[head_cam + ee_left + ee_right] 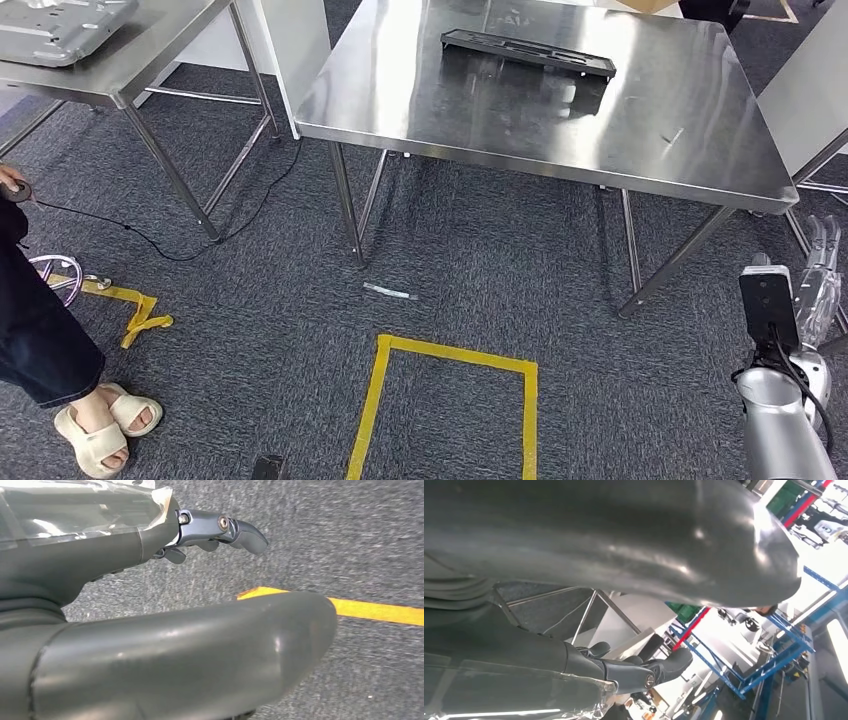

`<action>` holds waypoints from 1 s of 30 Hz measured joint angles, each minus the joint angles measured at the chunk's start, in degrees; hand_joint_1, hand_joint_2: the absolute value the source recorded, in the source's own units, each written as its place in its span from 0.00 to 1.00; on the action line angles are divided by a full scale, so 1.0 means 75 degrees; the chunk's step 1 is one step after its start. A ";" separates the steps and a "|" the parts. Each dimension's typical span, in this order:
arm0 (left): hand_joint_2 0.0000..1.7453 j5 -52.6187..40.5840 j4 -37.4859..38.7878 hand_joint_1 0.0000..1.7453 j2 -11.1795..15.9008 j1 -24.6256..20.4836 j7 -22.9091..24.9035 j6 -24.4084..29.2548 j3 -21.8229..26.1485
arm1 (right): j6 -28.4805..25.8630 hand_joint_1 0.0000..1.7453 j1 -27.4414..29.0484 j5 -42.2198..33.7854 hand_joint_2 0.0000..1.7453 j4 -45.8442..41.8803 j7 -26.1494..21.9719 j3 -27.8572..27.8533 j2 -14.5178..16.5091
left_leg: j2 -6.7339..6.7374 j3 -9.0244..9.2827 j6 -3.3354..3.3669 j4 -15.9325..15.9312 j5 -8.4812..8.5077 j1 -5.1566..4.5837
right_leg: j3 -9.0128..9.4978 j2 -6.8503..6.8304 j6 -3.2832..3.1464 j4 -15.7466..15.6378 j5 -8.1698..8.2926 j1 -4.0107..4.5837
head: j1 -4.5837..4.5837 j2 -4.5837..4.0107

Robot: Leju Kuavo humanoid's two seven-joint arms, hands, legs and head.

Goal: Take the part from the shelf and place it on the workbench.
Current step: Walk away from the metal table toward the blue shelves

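A long flat black part (527, 52) lies on the far half of the steel workbench (640, 130), with nothing touching it. My right hand (818, 280) is raised in front of the bench's right side, pointing forward and slightly up, its fingers extended and holding nothing. In the right wrist view that right hand (644, 672) is bare, its thumb apart from the dark fingers (674, 661). My left hand (220, 530) hangs over the grey carpet near a strip of yellow tape (380, 611), fingers apart from the thumb and nothing in it.
A second steel table (150, 60) at the far left carries a grey metal plate (60, 30). A person (45, 340) in sandals stands at the left edge. A yellow tape square (450, 400) marks the carpet. Blue shelving (774, 650) appears in the right wrist view.
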 joint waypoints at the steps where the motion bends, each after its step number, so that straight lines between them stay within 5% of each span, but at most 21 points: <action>1: 0.00 0.0001 0.0000 0.00 0.0001 -0.0002 0.0004 0.0000 0.0000 | 0.0018 0.00 -0.0002 0.0009 0.00 -0.0024 -0.0001 -0.0016 0.0001 | -0.0001 -0.0041 -0.0047 -0.0006 0.0078 -0.0013 | 0.0283 0.0007 -0.0049 -0.0450 -0.0036 0.0028 | -0.0003 -0.0001; 2: 0.00 0.0001 0.0000 0.00 0.0002 -0.0002 0.0009 -0.0001 0.0000 | 0.0034 0.00 -0.0003 0.0014 0.00 -0.0040 -0.0004 -0.0031 0.0001 | 0.0000 -0.0060 -0.0089 -0.0014 0.0150 -0.0025 | 0.0428 0.0015 -0.0122 -0.0712 -0.0093 0.0061 | -0.0005 -0.0001; 5: 0.00 0.0004 0.0001 0.00 0.0012 0.0012 0.0021 -0.0007 0.0000 | 0.0090 0.00 0.0004 0.0020 0.00 -0.0047 -0.0011 -0.0064 0.0029 | -0.0007 -0.0109 -0.0216 -0.0004 0.0211 -0.0019 | 0.0327 0.0014 -0.0360 -0.0757 0.0020 0.0043 | -0.0028 0.0000; 7: 0.00 0.0009 0.0003 0.00 0.0021 0.0019 0.0028 -0.0009 0.0000 | 0.0133 0.00 -0.0001 0.0067 0.00 -0.0036 -0.0010 -0.0067 0.0067 | -0.0019 -0.0267 -0.0294 0.0439 -0.0336 0.0011 | 0.0212 -0.0003 -0.0543 -0.0764 0.0178 -0.0008 | -0.0052 0.0000; 9: 0.00 0.0019 0.0003 0.00 0.0026 0.0021 0.0029 -0.0012 0.0000 | 0.0177 0.00 -0.0005 0.0212 0.00 0.0022 0.0025 -0.0060 0.0099 | -0.0025 -0.0503 -0.0346 0.1382 -0.1110 0.0029 | 0.0037 -0.0015 -0.0644 -0.0755 0.0345 0.0020 | -0.0068 -0.0001; 10: 0.00 0.0023 0.0003 0.00 0.0027 0.0022 0.0030 -0.0015 0.0000 | 0.0213 0.00 -0.0005 0.0326 0.00 0.0085 0.0084 -0.0048 0.0117 | -0.0025 -0.0574 -0.0365 0.1825 -0.1310 0.0035 | -0.0067 -0.0018 -0.0659 -0.0749 0.0430 0.0034 | -0.0069 -0.0001; 12: 0.00 0.0041 0.0003 0.00 0.0029 0.0024 0.0034 -0.0021 -0.0001 | 0.0362 0.00 0.0003 0.0604 0.00 0.0313 0.0297 0.0019 0.0180 | -0.0024 -0.0422 -0.0380 0.2122 -0.1226 0.0052 | -0.0283 -0.0017 -0.0642 -0.0733 0.0586 0.0051 | -0.0070 -0.0001; 14: 0.00 0.0068 0.0002 0.00 0.0029 0.0014 0.0052 -0.0026 -0.0003 | 0.0543 0.00 0.0040 0.0843 0.00 0.0668 0.0549 0.0125 0.0308 | -0.0026 0.0248 -0.0365 0.1392 -0.0912 0.0075 | -0.0446 -0.0010 -0.0590 -0.0702 0.0705 0.0053 | -0.0073 0.0000; 16: 0.00 0.0082 -0.0003 0.00 0.0027 -0.0009 0.0074 -0.0026 -0.0007 | 0.0595 0.00 0.0140 0.0982 0.00 0.1038 0.0691 0.0226 0.0478 | -0.0046 0.0973 -0.0328 0.0389 -0.0909 0.0069 | -0.0555 -0.0015 -0.0505 -0.0658 0.0786 0.0076 | -0.0071 0.0000; 18: 0.00 0.0085 -0.0006 0.00 0.0027 -0.0020 0.0083 -0.0026 -0.0009 | 0.0565 0.00 0.0228 0.1038 0.00 0.1319 0.0710 0.0302 0.0631 | -0.0068 0.1204 -0.0267 -0.0041 -0.1007 0.0014 | -0.0625 -0.0039 -0.0388 -0.0636 0.0877 0.0082 | -0.0068 -0.0001; 21: 0.00 0.0093 -0.0006 0.00 0.0031 -0.0015 0.0094 -0.0026 -0.0011 | 0.0656 0.00 0.0272 0.1034 0.00 0.1623 0.0786 0.0357 0.0755 | -0.0045 0.1073 -0.0062 -0.0134 -0.0840 -0.0020 | -0.0762 -0.0046 -0.0265 -0.0541 0.0873 0.0055 | -0.0070 -0.0001; 23: 0.00 0.0086 -0.0006 0.00 0.0027 -0.0027 0.0131 -0.0031 -0.0014 | 0.0967 0.00 0.0313 0.0968 0.00 0.1887 0.1054 0.0366 0.0850 | -0.0015 0.0911 0.0056 -0.0174 -0.0667 -0.0003 | -0.1019 -0.0033 -0.0320 0.0028 0.0396 0.0038 | -0.0033 -0.0001; 25: 0.00 0.0057 -0.0006 0.00 0.0024 -0.0032 0.0196 -0.0033 -0.0033 | 0.1237 0.00 0.0450 0.0884 0.00 0.2286 0.1375 0.0369 0.1064 | -0.0005 0.0696 0.0084 -0.0171 -0.0503 -0.0010 | -0.1315 -0.0021 -0.0359 0.1048 -0.0207 0.0042 | 0.0010 -0.0001; 26: 0.00 0.0035 -0.0006 0.00 0.0023 -0.0033 0.0232 -0.0030 -0.0054 | 0.1280 0.00 0.0564 0.0836 0.00 0.2549 0.1484 0.0371 0.1213 | -0.0001 0.0583 0.0079 -0.0167 -0.0422 -0.0013 | -0.1360 -0.0018 -0.0326 0.1430 -0.0335 0.0043 | 0.0011 -0.0001; 28: 0.00 -0.0024 -0.0006 0.00 0.0020 -0.0036 0.0301 -0.0022 -0.0116 | 0.1296 0.00 0.0819 0.0745 0.00 0.3148 0.1654 0.0380 0.1546 | -0.0001 0.0370 0.0052 -0.0157 -0.0264 -0.0008 | -0.1091 -0.0019 -0.0188 0.1478 -0.0200 0.0041 | 0.0013 -0.0001; 30: 0.00 -0.0078 -0.0010 0.00 0.0014 -0.0047 0.0350 -0.0018 -0.0178 | 0.1283 0.00 0.1037 0.0678 0.00 0.3658 0.1736 0.0388 0.1823 | -0.0005 0.0213 -0.0012 -0.0142 -0.0128 -0.0001 | -0.0324 -0.0024 -0.0098 0.0481 0.0042 0.0035 | 0.0019 -0.0001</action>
